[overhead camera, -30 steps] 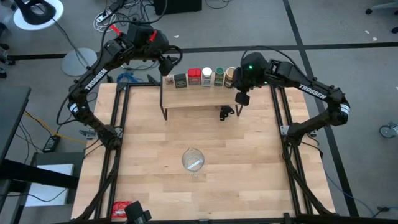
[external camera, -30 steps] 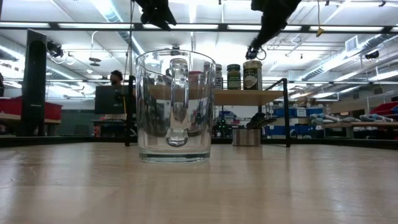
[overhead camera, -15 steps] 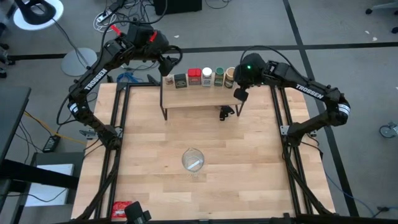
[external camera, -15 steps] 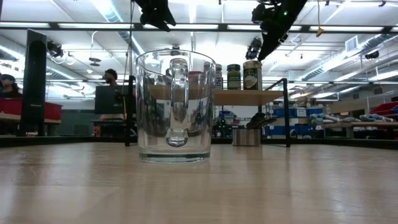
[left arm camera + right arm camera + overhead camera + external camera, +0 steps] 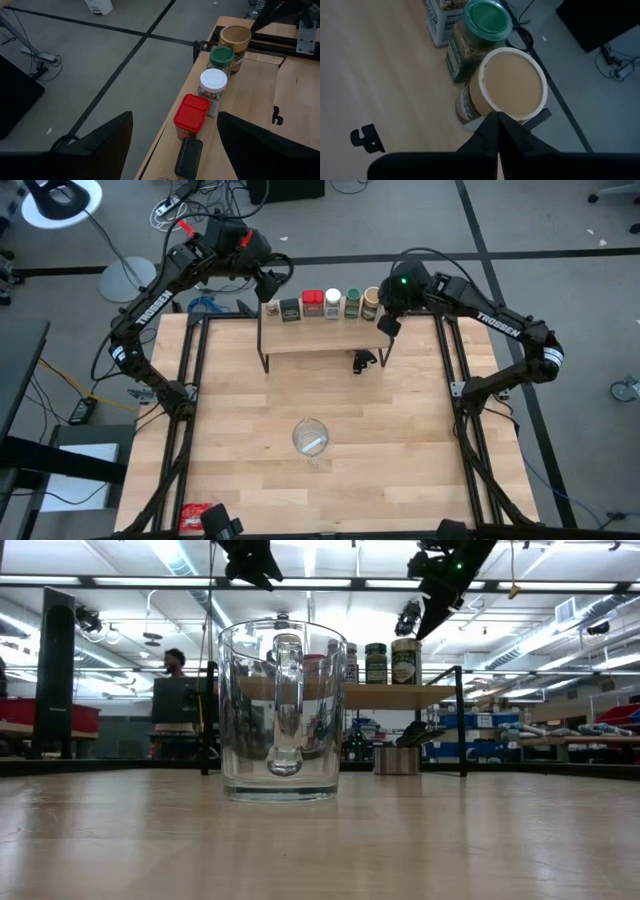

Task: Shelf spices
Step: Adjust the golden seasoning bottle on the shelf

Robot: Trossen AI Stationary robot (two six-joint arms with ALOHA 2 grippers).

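Fluorescent lights and a person at a desk fill the room behind the table (image 5: 330, 395), where the shelf (image 5: 320, 330) stands along the far edge with the spices lined up on its plank: tiny brownish jar (image 5: 271, 308), dark green tin (image 5: 290, 309), red tin (image 5: 312, 303), white-lidded clear jar (image 5: 332, 302), green-lidded jar (image 5: 352, 303) and tan-lidded jar (image 5: 370, 302). The right gripper (image 5: 388, 326) hangs just off the shelf's right end, fingers pressed together with nothing between them, the tan-lidded jar sitting just beyond their tips in the right wrist view. Compared with a second ago it has dipped slightly and drawn back toward the far right corner, its elbow folded out past the table's right edge. The left gripper (image 5: 272, 283) hovers beyond the shelf's left end (fingers spread wide, empty), unchanged. A clear glass mug (image 5: 310, 437) stands mid-table, and a small black clip (image 5: 362, 361) lies beside the shelf's right leg.
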